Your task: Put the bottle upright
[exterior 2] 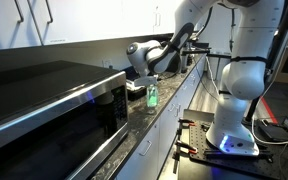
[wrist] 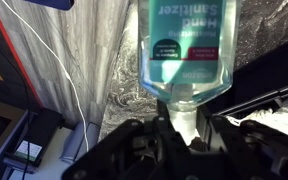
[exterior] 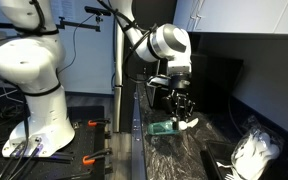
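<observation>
Wrist view: the bottle (wrist: 184, 50) is a clear plastic flask of pale liquid. It carries a teal label, printed "Hand Sanitizer", whose lettering reads inverted here. Its body widens away from the camera, and its narrow white cap end points toward the gripper (wrist: 189, 130). The pincer stands narrow, with its dark fingers (wrist: 144, 145) closed on either side of that cap end.

The bottle is over a dark marbled counter (wrist: 104, 60), with a thin white cable (wrist: 72, 85) running along the floor to its left.

In an exterior view the bottle (exterior: 164, 127) shows as a low greenish shape directly below the gripper (exterior: 184, 115), and a crumpled white bag (exterior: 256, 150) lies well apart to the right. In an exterior view the bottle (exterior 2: 152, 96) is just beside a black appliance (exterior 2: 44, 100). Whether it lies flat or tilts cannot be told.
</observation>
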Motion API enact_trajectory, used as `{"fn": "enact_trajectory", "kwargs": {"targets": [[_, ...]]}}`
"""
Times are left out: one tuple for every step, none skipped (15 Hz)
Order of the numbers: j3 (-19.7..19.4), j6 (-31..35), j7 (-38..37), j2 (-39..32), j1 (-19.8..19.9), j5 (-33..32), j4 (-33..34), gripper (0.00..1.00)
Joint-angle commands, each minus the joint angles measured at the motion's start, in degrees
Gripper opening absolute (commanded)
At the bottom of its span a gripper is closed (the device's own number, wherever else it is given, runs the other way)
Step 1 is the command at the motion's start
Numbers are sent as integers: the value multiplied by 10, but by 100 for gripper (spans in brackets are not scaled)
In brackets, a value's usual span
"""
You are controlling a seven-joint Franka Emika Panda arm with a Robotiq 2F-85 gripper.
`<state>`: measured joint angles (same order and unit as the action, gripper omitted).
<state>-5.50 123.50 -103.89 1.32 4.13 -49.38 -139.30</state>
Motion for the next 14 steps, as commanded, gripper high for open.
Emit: {"fn": "enact_trajectory", "kwargs": {"targets": [[14, -42, -51, -11, -6, -50, 14, 8], [19, -57, -73, -20, -9, -71, 19, 8], [24, -71, -93, -31, -14, -91, 25, 8], [30, -91, -118, -41, -19, -113, 31, 8], [34, -108, -139, -48, -23, -134, 34, 8], [39, -128, -159, -60, -29, -149, 42, 8], [42, -145, -177, -71, -33, -166, 46, 8], [47, -165, -194, -85, -40, -178, 56, 8], [48, -180, -211, -95, -44, -196, 59, 8], [51, -199, -225, -109, -49, -207, 69, 8], [50, -213, -238, -118, -51, -226, 69, 8], [51, -226, -250, -127, -53, -239, 73, 8], [51, -240, -262, -138, -56, -251, 78, 8], [49, -247, -279, -142, -55, -271, 74, 8]]}}
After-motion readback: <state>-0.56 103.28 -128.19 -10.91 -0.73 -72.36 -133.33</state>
